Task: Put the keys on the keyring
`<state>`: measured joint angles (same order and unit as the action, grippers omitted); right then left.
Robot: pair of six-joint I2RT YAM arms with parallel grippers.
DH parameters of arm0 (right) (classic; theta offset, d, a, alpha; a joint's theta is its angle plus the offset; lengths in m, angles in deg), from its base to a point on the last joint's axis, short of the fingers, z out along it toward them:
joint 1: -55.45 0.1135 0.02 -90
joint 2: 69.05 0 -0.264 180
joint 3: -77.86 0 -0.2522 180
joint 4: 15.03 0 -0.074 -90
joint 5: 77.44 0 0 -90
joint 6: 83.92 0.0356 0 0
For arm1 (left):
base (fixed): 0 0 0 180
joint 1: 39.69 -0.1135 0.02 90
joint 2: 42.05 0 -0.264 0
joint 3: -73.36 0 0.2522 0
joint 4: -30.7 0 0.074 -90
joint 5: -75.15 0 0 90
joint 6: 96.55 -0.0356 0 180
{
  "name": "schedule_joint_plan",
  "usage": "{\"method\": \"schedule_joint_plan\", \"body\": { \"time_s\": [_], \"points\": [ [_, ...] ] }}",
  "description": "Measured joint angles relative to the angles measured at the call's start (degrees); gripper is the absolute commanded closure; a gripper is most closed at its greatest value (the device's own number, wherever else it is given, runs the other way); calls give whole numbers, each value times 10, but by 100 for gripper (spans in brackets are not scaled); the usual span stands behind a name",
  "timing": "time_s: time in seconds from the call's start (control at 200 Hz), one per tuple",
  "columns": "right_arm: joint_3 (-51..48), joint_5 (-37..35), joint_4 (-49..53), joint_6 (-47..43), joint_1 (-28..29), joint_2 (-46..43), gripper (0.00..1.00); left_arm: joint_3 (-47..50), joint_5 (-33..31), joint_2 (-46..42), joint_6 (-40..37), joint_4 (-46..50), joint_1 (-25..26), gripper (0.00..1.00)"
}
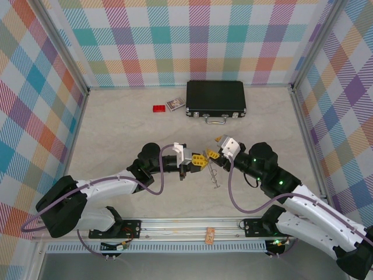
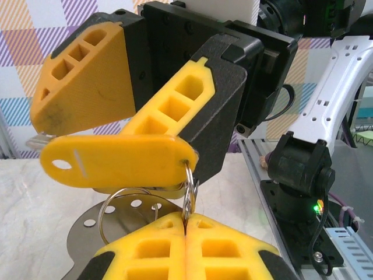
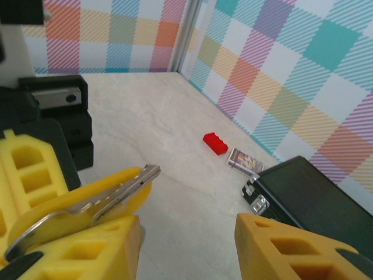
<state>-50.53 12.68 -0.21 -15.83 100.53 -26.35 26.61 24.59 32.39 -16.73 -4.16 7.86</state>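
Lighting's bright and flat, coming from overhead, so the shadows under my arms on the table [image 1: 116, 122] are soft and faint. On the right wrist cam, the silver key [image 3: 99, 195] lying along my finger throws a white glint. My own yellow fingers [image 3: 76, 251] right at the lens go mushy, while stuff out past the fingertips looks sharp. On the left wrist cam, the split ring [image 2: 187, 195] pinched in my left gripper [image 2: 185, 227] gleams, and the yellow tag [image 2: 116, 160] just above has a soft sheen. The overhead view splays the corner posts [image 1: 60, 46] outward at its edges.
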Motion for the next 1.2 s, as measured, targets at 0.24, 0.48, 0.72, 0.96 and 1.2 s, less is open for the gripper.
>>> {"method": "schedule_joint_plan", "body": {
  "time_s": [0.24, 0.48, 0.72, 0.96, 1.2],
  "points": [
    [16, 14, 0, -11, 11, 8, 55, 2, 6, 8, 6, -24, 0, 100],
    [31, -1, 11, -14, 18, -6, 50, 9, 3, 12, 15, -49, 0, 100],
    [63, -27, 83, 15, 19, -57, 55, 17, -3, 38, 48, -115, 0, 100],
    [66, -8, 130, 62, 19, -96, 65, 18, -9, 78, 107, -204, 0, 100],
    [66, 49, 162, 81, 14, -69, 62, 18, -11, 80, 121, -221, 0, 100]
  ]
}}
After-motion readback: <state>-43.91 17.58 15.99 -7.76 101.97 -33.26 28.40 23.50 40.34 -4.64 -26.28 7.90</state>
